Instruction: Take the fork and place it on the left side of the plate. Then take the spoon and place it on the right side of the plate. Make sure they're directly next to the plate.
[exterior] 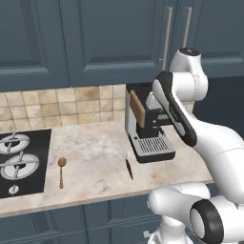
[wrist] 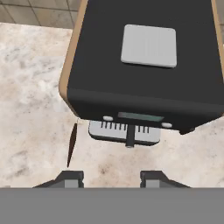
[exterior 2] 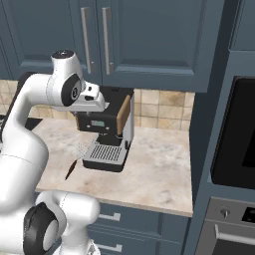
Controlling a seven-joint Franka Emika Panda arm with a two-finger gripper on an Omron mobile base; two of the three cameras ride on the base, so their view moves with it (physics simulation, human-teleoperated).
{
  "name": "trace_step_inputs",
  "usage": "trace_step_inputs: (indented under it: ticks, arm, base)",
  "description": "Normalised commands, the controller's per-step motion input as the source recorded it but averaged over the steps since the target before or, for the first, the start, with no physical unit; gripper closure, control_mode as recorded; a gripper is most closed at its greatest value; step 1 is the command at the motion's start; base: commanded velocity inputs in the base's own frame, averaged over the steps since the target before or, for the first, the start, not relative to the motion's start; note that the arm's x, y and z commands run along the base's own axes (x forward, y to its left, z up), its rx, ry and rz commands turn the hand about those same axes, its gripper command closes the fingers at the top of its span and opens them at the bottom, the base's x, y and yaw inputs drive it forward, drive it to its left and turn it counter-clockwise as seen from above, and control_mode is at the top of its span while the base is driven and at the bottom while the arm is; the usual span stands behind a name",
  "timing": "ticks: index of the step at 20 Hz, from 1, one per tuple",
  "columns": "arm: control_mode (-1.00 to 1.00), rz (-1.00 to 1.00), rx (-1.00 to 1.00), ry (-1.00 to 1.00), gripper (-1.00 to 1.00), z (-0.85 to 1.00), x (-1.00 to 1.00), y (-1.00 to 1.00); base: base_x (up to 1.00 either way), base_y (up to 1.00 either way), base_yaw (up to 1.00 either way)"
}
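Standing at the marble counter (exterior: 90, 147), I see the fork (exterior: 128, 167) lying flat just left of the coffee machine (exterior: 145, 128), its pale tines pointing toward the wall and its dark reddish-brown handle toward the counter's front edge. The wooden spoon (exterior: 61, 171) lies well apart from it, nearer the hob (exterior: 19, 162), bowl away from the edge. I can't find the plate anywhere from here.

The end effector (wrist: 111, 177) hangs just in front of the coffee machine, looking down at a slant on its black top. Its two fingertips (wrist: 70, 178) stand partly apart with nothing between them, so it carries nothing.

The fork looks like a light, stiff thing that won't bend or break under a pinch. Being so thin and low on the stone, though, it probably gives the fingers very little to bite on. The silver tines are likely slick, so I'd judge the handle the better place to grip, around its middle so it doesn't tip when lifted. The jaws would want to straddle the handle across its narrow width and come right down to the counter. The spoon should handle much the same: light, rigid, and its slim straight handle is the obvious hold.
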Motion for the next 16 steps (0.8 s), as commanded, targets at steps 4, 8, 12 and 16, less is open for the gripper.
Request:
trace_step_inputs:
  ticks: [4,8,12,16]
  arm:
    - [-1.00,0.00,0.00,0.00,-1.00,0.00,0.00,0.07]
    - [-1.00,0.00,0.00,0.00,-1.00,-0.08,0.00,0.26]
    - [-1.00,0.00,0.00,0.00,-1.00,-0.14,0.00,0.38]
    - [-1.00,-0.01,0.00,0.00,-1.00,-0.23,-0.04,0.39]
  base:
    - [0.00,0.00,0.00]
    - [0.00,0.00,0.00]
    - [0.00,0.00,0.00]
    - [0.00,0.00,0.00]
